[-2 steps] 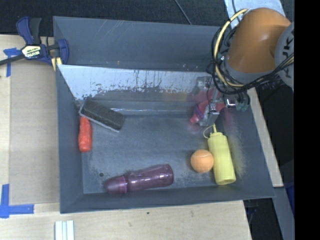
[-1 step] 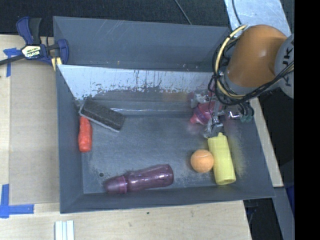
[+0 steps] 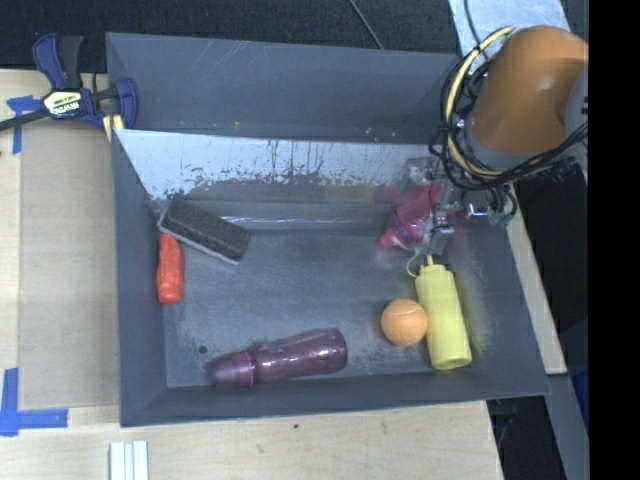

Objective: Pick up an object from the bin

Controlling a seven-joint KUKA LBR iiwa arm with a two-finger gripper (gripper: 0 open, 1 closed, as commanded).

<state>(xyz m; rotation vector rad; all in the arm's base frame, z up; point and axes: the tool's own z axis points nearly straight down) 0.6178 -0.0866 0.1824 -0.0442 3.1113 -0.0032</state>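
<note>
My gripper [image 3: 438, 226] hangs below the arm's orange cover at the bin's right side, near the back wall. A pink, soft-looking thing [image 3: 403, 224] lies right against the gripper's left side; whether it is gripped cannot be made out. Just below the gripper stands the tip of a yellow bottle [image 3: 443, 315], which lies lengthwise toward the front right corner. An orange ball [image 3: 404, 322] rests against the bottle's left side.
A dark purple bottle [image 3: 280, 357] lies along the front wall. At the left, a red-orange oblong thing [image 3: 171, 268] lies beside a dark grey block [image 3: 205, 231]. The arm and its cables overhang the bin's right rim.
</note>
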